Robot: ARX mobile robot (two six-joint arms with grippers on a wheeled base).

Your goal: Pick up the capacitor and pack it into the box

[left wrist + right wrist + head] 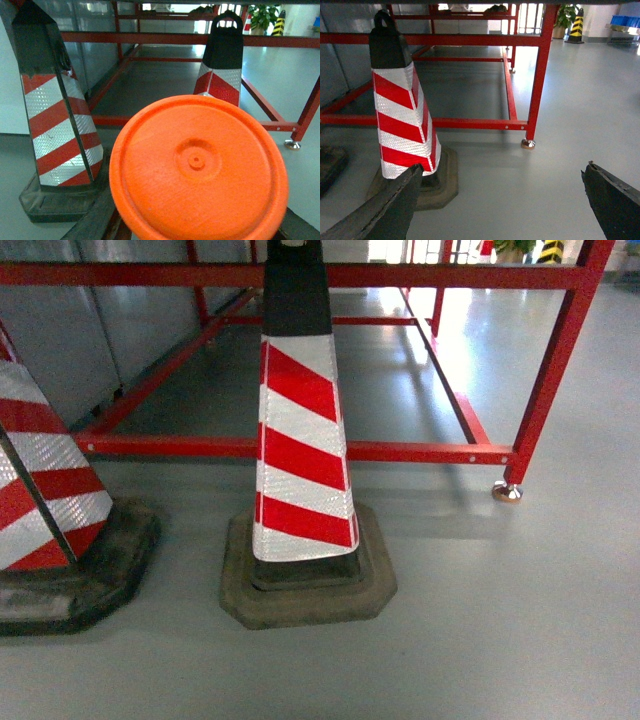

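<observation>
An orange plastic disc, round with a raised rim and a small hub at its middle, fills the lower part of the left wrist view, nearest the lens. It hides the left gripper, so I cannot tell how its jaws stand. The right gripper is spread wide with nothing between its dark fingers.

Behind it stands a red steel rack frame on levelling feet. In front of the frame are two red-and-white striped traffic cones on black rubber bases, one at the left edge of the head view.

Neither capacitor nor pink box appears in any view. I judge a capacitor would be light, rigid and smooth, best pinched across its body, away from the leads.
</observation>
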